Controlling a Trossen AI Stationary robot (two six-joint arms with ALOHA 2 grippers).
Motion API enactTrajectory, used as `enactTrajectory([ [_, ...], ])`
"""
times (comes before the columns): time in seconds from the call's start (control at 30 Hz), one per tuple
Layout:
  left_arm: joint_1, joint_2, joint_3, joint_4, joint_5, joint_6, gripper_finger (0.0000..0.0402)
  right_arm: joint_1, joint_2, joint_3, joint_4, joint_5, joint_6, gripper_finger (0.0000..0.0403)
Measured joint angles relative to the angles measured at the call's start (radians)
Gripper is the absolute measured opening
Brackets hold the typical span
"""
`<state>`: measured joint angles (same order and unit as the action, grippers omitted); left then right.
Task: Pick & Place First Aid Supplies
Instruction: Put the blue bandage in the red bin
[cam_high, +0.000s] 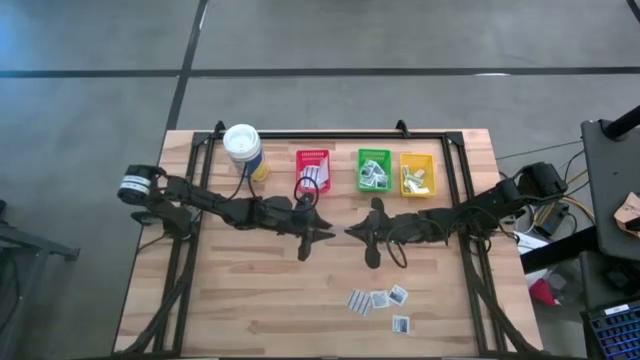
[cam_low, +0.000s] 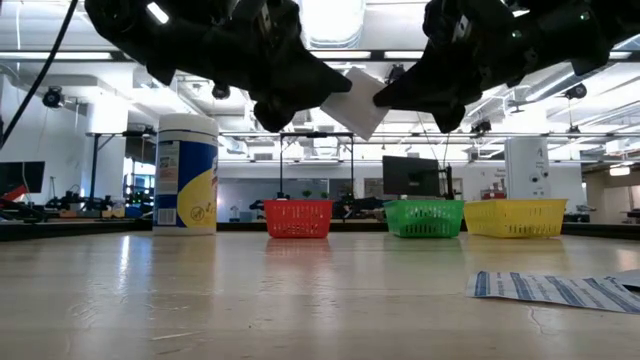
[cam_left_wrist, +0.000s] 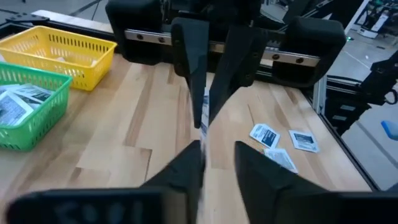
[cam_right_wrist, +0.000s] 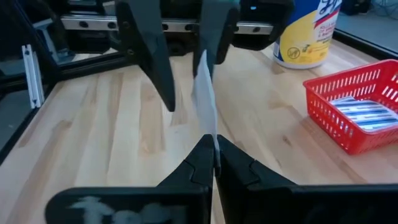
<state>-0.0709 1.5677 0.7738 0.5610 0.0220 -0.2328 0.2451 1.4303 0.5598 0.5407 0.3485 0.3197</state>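
Note:
A white paper packet (cam_low: 355, 100) hangs in the air between my two grippers, above the middle of the table. My right gripper (cam_right_wrist: 214, 148) is shut on it. My left gripper (cam_left_wrist: 217, 149) faces it, open, with the packet's free edge (cam_left_wrist: 203, 121) standing between its fingers, close against one of them; I cannot tell whether they touch. In the high view the left gripper (cam_high: 322, 233) and the right gripper (cam_high: 352, 232) face each other tip to tip, a small gap between them. Several more white packets (cam_high: 378, 298) with dark prints lie flat on the table near its near-right part. My right gripper pinches the packet's one edge (cam_right_wrist: 211, 134) between its two fingers, coming level from the table's right side. The packet is lifted clear of the table, stands on edge, and sticks out past the fingertips toward the left gripper.
Along the far side stand a red bin (cam_high: 312, 168) with packets in it, a green bin (cam_high: 373, 170) and a yellow bin (cam_high: 417, 173), both holding packets. A white canister (cam_high: 243, 148) with a yellow label stands left of the red bin. Bare wood (cam_high: 250, 290) lies near left.

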Motion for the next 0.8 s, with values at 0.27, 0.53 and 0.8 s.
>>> enactTrajectory([
  [0.27, 0.004, 0.0, 0.0, 0.0, 0.014, 0.0, 0.0006, -0.001, 0.0, 0.0, -0.004, 0.0, 0.027, 0.0008],
  [0.53, 0.005, 0.0, 0.0, -0.001, 0.025, 0.0, 0.0001, -0.001, -0.001, 0.005, -0.011, -0.004, 0.038, 0.003],
  [0.8, 0.045, -0.002, -0.002, -0.042, 0.022, 0.015, 0.0, -0.002, -0.031, 0.005, -0.039, 0.019, -0.016, 0.0097],
])
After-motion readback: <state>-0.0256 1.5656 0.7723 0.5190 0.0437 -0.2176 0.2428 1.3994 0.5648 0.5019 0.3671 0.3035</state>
